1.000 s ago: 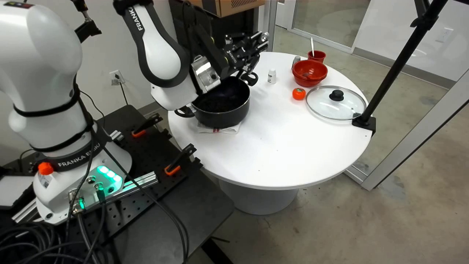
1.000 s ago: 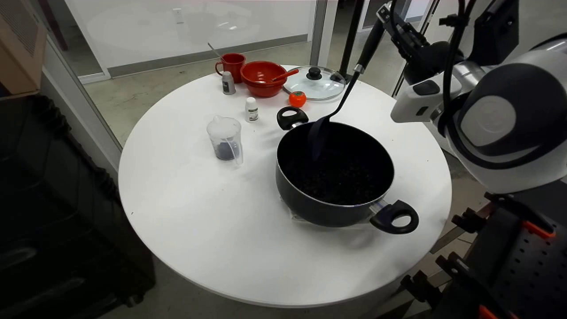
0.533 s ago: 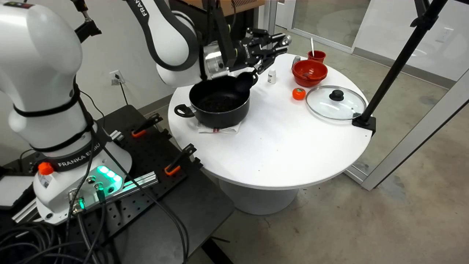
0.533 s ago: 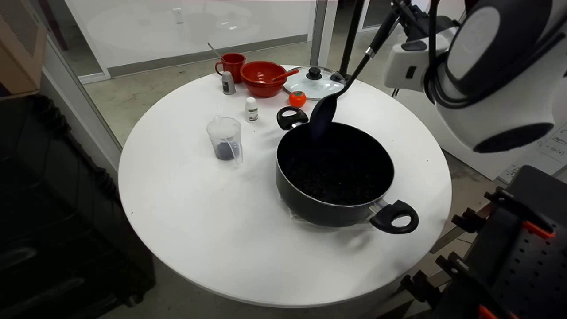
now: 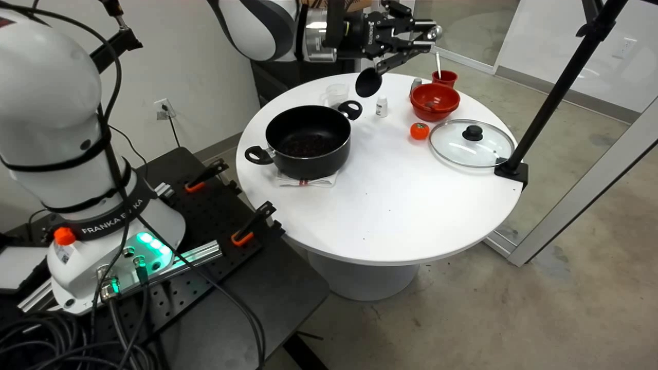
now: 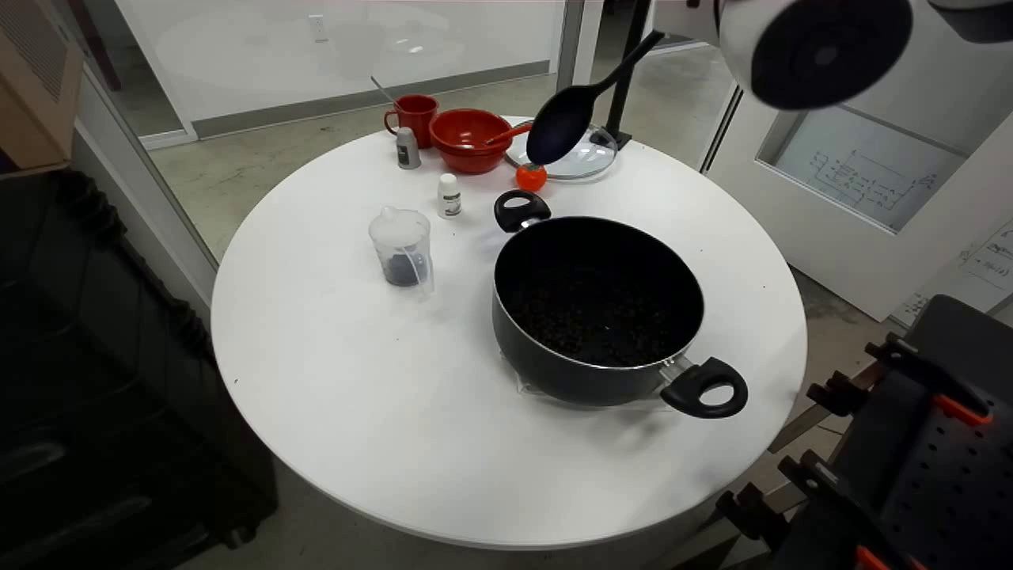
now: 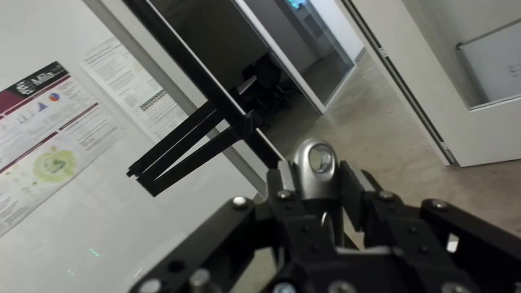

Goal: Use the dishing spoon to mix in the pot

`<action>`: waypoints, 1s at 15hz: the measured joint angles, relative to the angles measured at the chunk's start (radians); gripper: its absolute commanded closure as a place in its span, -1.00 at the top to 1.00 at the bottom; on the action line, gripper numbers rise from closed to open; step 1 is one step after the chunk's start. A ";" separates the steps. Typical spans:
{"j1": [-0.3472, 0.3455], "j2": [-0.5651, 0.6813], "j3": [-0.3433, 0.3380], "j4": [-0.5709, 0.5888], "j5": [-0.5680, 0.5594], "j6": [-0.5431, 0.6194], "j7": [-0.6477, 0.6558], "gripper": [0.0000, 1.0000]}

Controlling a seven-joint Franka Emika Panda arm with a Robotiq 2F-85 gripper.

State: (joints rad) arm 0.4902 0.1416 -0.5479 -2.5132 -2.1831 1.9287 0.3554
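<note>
High above the table, my gripper (image 5: 430,36) is shut on the handle of the dishing spoon. In the wrist view, the silver, holed end of the spoon (image 7: 316,179) pokes out between the fingers. The spoon's black bowl (image 6: 560,125) hangs in the air, clear of the pot, on the side of the pot's far handle in an exterior view. The black pot (image 6: 586,384) stands upright on a folded cloth (image 5: 308,180), with dark bits on its floor. The gripper itself is outside an exterior view that shows only part of the arm.
On the round white table (image 6: 356,427) are a clear measuring cup (image 6: 401,237), a white bottle (image 6: 449,196), a grey shaker (image 6: 407,149), a red mug (image 6: 418,119), red bowls (image 5: 435,100), an orange-red fruit (image 5: 419,131) and a glass lid (image 5: 462,149). A black post (image 5: 560,97) rises beside the lid.
My gripper has risen and moved outward from the robot's base, levelling as it went. The spoon has come up out of the pot with it, its bowl now above and beyond the rim.
</note>
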 measured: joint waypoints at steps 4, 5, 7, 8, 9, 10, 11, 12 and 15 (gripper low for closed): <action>-0.295 -0.022 0.227 0.064 0.194 0.088 -0.132 -0.84; -0.350 -0.021 0.261 0.077 0.246 0.106 -0.159 -0.84; -0.434 -0.016 0.309 0.097 0.355 0.140 -0.213 -0.84; -0.467 -0.013 0.326 0.106 0.414 0.155 -0.242 -0.84; -0.494 -0.011 0.339 0.112 0.472 0.170 -0.274 -0.84; -0.517 -0.010 0.351 0.117 0.536 0.184 -0.311 -0.84; -0.535 -0.010 0.361 0.120 0.601 0.196 -0.350 -0.84; -0.551 -0.011 0.369 0.122 0.669 0.206 -0.392 -0.84; -0.578 -0.016 0.390 0.125 0.890 0.218 -0.499 -0.84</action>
State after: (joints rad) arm -0.0882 0.1254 -0.1577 -2.3886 -1.2935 2.1465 -0.1441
